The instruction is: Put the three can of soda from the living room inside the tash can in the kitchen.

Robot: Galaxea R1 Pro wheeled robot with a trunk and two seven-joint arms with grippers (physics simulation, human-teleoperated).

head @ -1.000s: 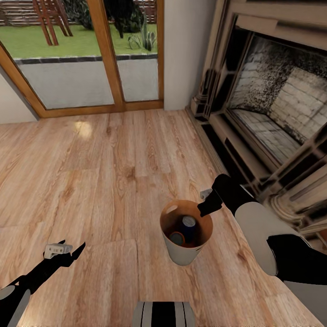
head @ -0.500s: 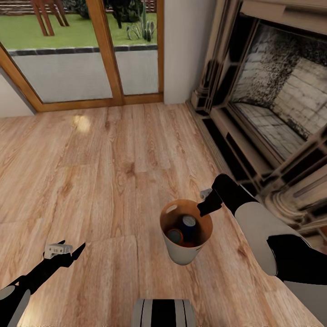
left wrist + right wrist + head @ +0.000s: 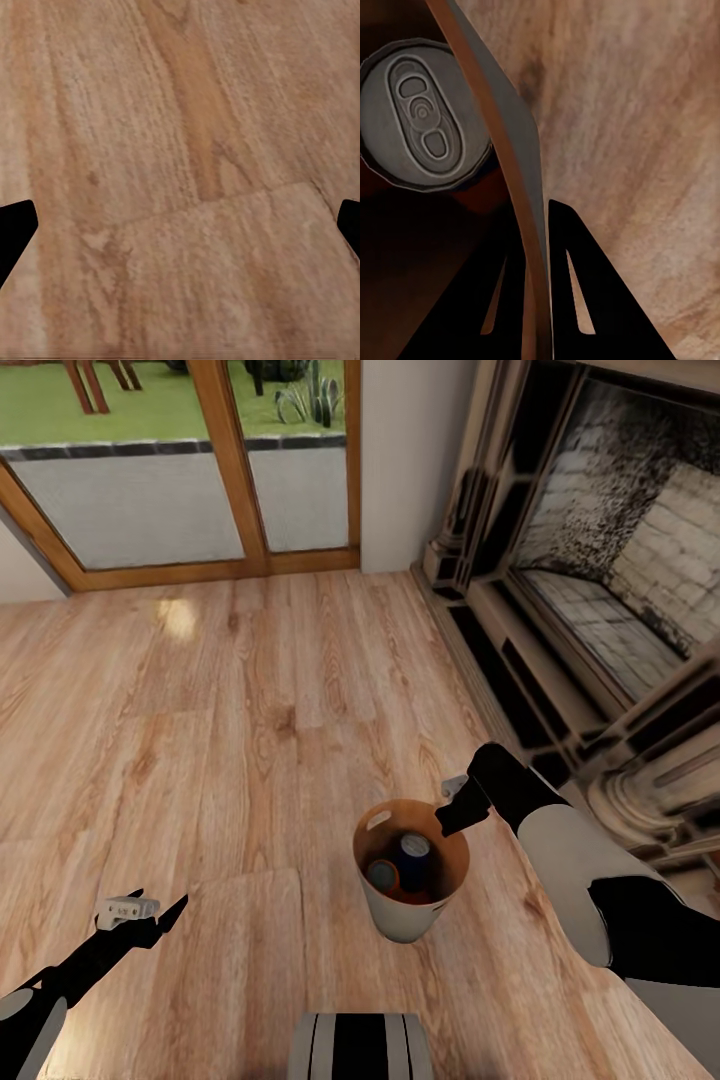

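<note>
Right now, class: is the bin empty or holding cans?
Holding cans. The head view shows a blue can and an orange can upright inside the bin.

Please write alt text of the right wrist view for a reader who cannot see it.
The right gripper is shut on the rim of the trash can, one dark finger on each side of the thin wall. Inside the bin, a soda can shows its silver top with the pull tab. Outside the wall is the light wood floor.
</note>
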